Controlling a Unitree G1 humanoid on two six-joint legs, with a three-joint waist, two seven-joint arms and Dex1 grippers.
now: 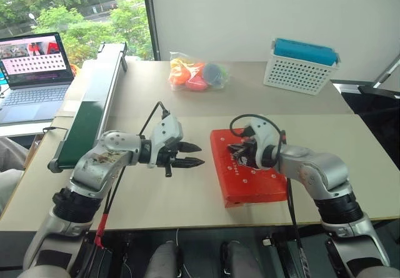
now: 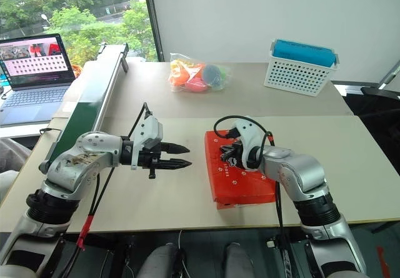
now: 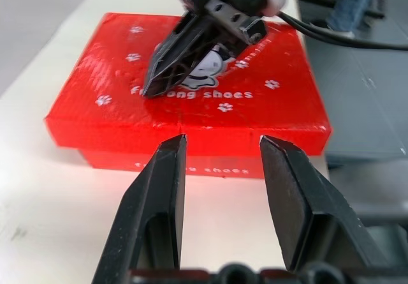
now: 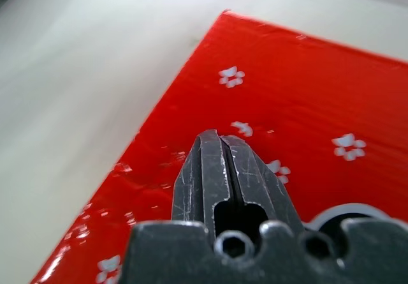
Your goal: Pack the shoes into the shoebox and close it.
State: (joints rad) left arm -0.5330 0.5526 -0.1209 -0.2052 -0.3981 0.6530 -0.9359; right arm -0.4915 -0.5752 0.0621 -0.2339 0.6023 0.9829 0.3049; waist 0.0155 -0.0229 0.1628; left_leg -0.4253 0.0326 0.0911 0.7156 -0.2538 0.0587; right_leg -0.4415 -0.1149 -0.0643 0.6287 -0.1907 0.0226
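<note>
The shoebox [image 1: 253,184] lies shut on the table, its red lid dotted with white paw marks [image 4: 319,92]. The shoes are hidden. My right gripper [image 1: 234,149] is shut, with its tip resting on the lid near the box's left part [image 4: 217,137]; the left wrist view shows the same shut fingers [image 3: 172,60] touching the lid. My left gripper [image 1: 201,154] hovers a short way left of the box. It is open, holds nothing, and points at the box's side [image 3: 115,115].
A clear bag of orange and pink toys [image 1: 197,75] lies at the back middle. A white perforated basket [image 1: 300,72] holding a blue item stands at the back right. A long green-and-black device [image 1: 94,109] runs along the table's left, with a laptop [image 1: 34,72] beyond it.
</note>
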